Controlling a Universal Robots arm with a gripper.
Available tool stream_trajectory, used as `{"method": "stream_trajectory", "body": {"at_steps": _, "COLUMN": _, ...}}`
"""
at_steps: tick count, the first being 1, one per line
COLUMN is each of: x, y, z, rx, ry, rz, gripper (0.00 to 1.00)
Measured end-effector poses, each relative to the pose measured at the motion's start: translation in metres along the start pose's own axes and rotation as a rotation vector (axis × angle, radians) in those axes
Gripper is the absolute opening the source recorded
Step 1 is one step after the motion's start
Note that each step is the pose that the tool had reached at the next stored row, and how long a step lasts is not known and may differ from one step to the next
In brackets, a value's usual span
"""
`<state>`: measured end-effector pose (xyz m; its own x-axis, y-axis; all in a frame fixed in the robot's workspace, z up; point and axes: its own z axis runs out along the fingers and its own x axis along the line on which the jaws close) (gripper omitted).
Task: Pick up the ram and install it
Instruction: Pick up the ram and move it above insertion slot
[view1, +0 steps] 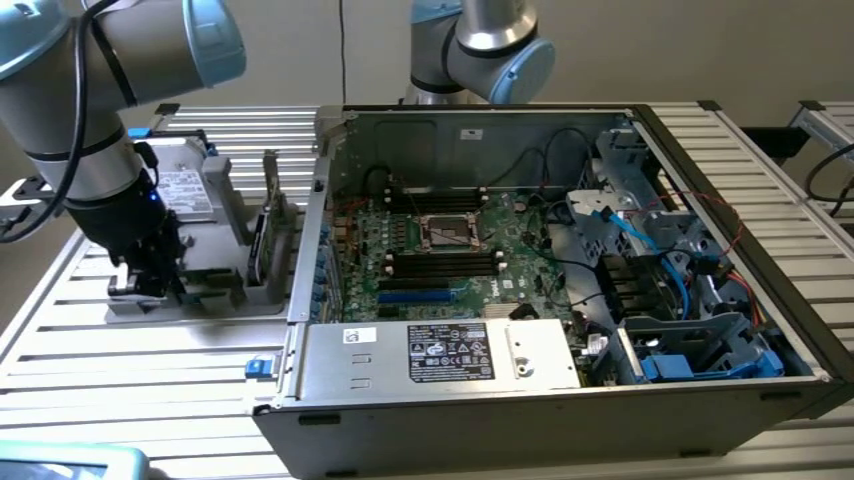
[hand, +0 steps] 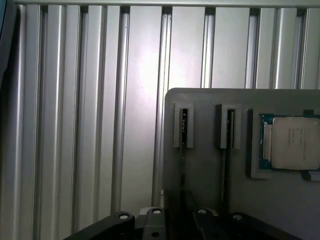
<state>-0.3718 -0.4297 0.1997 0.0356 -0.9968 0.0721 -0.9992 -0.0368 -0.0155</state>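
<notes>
The ram (hand: 184, 126) stands on edge as a thin dark stick in a narrow slot of the grey holder (hand: 210, 165), with a second stick (hand: 230, 127) in the slot beside it. My gripper (view1: 142, 282) is down at the holder's (view1: 200, 300) end on the exterior view's left, right over these slots. Whether it touches a stick is hidden by the gripper's dark body. The open computer case (view1: 561, 250) lies to the exterior view's right, its motherboard (view1: 441, 250) showing black memory slots (view1: 441, 268) below the processor socket.
A square silver processor chip (hand: 292, 142) rests in a pocket of the holder beside the slots. A wider flat card (view1: 274, 235) stands on edge in the holder, at its end nearest the case. A second arm (view1: 481, 45) rises behind the case. The ribbed aluminium table (view1: 134, 380) lies all around.
</notes>
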Motion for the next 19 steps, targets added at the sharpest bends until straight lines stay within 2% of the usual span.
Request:
{"method": "stream_trajectory", "body": {"at_steps": 1, "x": 0.000, "y": 0.0000, "z": 0.0000, "rx": -0.0001, "ry": 0.0001, "rz": 0.000, "gripper": 0.16}}
{"method": "stream_trajectory", "body": {"at_steps": 3, "x": 0.000, "y": 0.0000, "z": -0.0001, "rx": -0.0001, "ry": 0.0002, "rz": 0.000, "gripper": 0.13}}
{"method": "stream_trajectory", "body": {"at_steps": 13, "x": 0.000, "y": 0.0000, "z": -0.0003, "rx": 0.0001, "ry": 0.0000, "rz": 0.000, "gripper": 0.13}}
{"method": "stream_trajectory", "body": {"at_steps": 15, "x": 0.000, "y": 0.0000, "z": -0.0030, "rx": 0.0001, "ry": 0.0011, "rz": 0.000, "gripper": 0.13}}
{"method": "stream_trajectory", "body": {"at_steps": 19, "x": 0.001, "y": -0.0001, "z": -0.0151, "rx": -0.0002, "ry": 0.0074, "rz": 0.000, "gripper": 0.13}}
